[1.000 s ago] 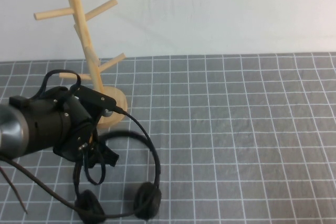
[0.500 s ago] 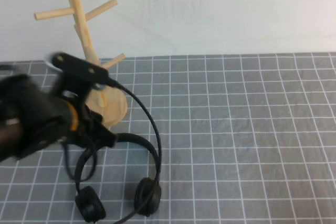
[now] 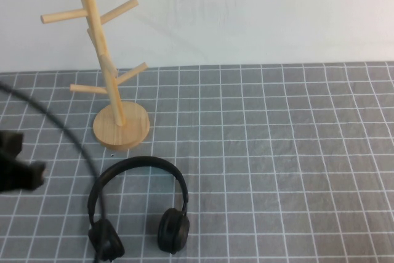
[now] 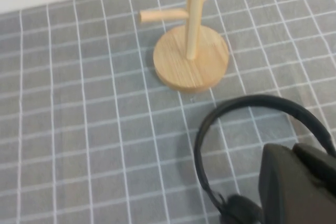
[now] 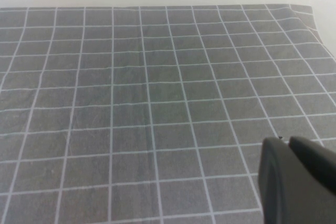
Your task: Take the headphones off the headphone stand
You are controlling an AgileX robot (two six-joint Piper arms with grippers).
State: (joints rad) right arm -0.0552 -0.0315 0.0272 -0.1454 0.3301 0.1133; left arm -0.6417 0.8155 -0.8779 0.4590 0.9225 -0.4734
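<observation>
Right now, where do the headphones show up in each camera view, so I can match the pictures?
High view: the headphones lie flat on the grid mat, in front of the headphone stand; the left pincer is at the left edge.
Left wrist view: headband arc just off the stand's base.
Right wrist view: not in it, only the mat and the right pincer.
Shared landmark: the stand's round base.

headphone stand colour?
Light natural wood headphone stand, clearest in high view. Left gripper at left edge; right gripper over mat.
</observation>
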